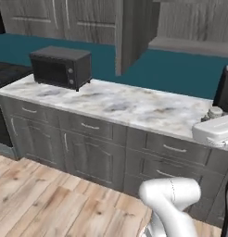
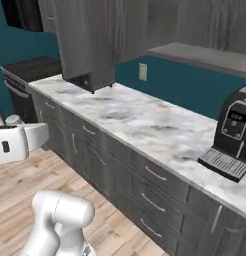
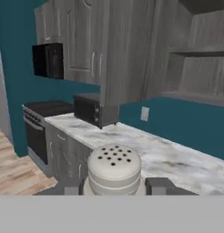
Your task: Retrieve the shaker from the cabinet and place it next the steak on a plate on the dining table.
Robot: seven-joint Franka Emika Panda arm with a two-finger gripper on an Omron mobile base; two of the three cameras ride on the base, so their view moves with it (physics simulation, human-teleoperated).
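The shaker (image 3: 114, 169), a pale cylinder with a rounded, perforated cap, stands upright between the two dark fingertips of my gripper (image 3: 114, 185), which is shut on it. In the base views its cap (image 1: 214, 112) (image 2: 14, 120) pokes up above my white hand, out in front of the counter. The cabinet (image 3: 200, 73) is the open grey wood-grain wall unit with flat shelf boards (image 1: 190, 45) (image 2: 205, 56), up and away from the gripper, its door (image 1: 134, 32) swung open. The steak, the plate and the dining table are out of view.
A marble counter (image 1: 129, 106) on grey drawer units runs along the teal wall. On it stand a dark microwave (image 1: 60, 67) at the left and a black coffee machine (image 2: 235, 135) at the right. A black stove (image 3: 43, 120) ends the counter. Wood floor lies in front.
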